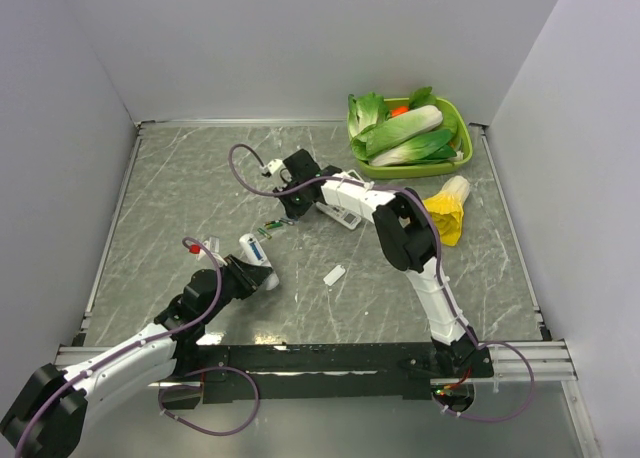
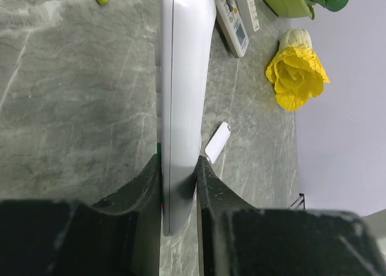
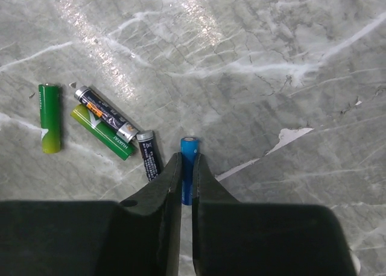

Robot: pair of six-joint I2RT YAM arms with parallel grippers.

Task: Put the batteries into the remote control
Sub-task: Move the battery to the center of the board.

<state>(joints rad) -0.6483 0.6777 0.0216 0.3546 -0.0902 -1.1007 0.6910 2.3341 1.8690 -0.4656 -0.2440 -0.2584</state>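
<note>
The grey marbled table (image 1: 180, 198) carries two arms. The left arm reaches in from the near left corner. The right arm stretches from the near right toward the middle of the table.

At the far right stands one green tray (image 2: 283, 5), piled with several leafy greens that overlap too much to count, plus one orange-red piece (image 1: 399, 109). Near the tray, one cabbage (image 2: 297, 71) with yellow leaves and a pale stalk lies on the table.

There are three remotes. The remote control (image 2: 184, 77) is clamped edge-on between the fingers of the left gripper (image 2: 179, 167), which press on its two broad faces near one end, and it points away from the wrist. Two longer button-covered remotes (image 2: 234, 24) lie side by side, partly under the right arm.

One small white cover plate (image 2: 218, 142) lies flat on the table, between the held remote and the cabbage and apart from both.

The right wrist view shows five batteries lying on the table. The right gripper (image 3: 186, 156) has its fingers drawn in narrow on one blue battery (image 3: 189, 146), one finger against each long side. Just to the left is one short black cell (image 3: 149, 155). Beyond it, one black-and-orange cell (image 3: 105, 112) lies against one green cell (image 3: 99, 130). A second green cell (image 3: 49, 118) lies a little apart from them.
</note>
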